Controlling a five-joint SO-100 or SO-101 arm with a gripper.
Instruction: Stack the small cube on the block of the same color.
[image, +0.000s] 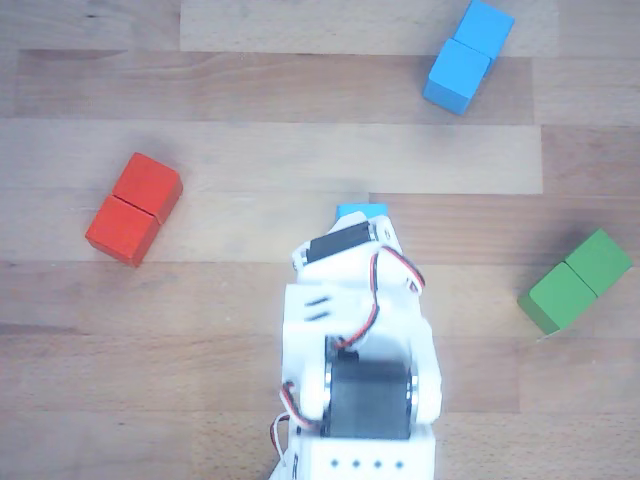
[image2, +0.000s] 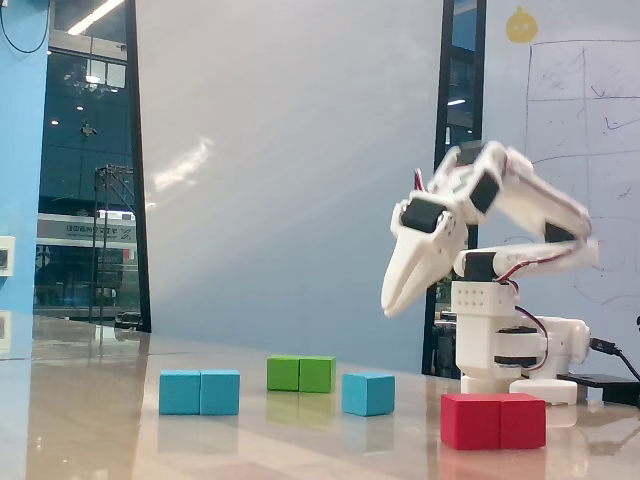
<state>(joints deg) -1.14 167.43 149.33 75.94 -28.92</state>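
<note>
The small cube (image2: 368, 393), light blue, rests on the table between the green and red blocks. In the other view only its far edge (image: 362, 211) peeks out from under my arm. The block of the same color (image2: 200, 391) lies to the left, and in the other view it sits at the top right (image: 468, 55). My gripper (image2: 389, 306) hangs high above the small cube, pointing down. Its fingers look pressed together with nothing between them. From above, the arm hides the fingers.
A green two-cube block (image2: 301, 373) lies behind the cube and shows at the right in the other view (image: 577, 280). A red one (image2: 493, 420) sits in front of the arm's base (image2: 505, 375), at the left from above (image: 134, 208).
</note>
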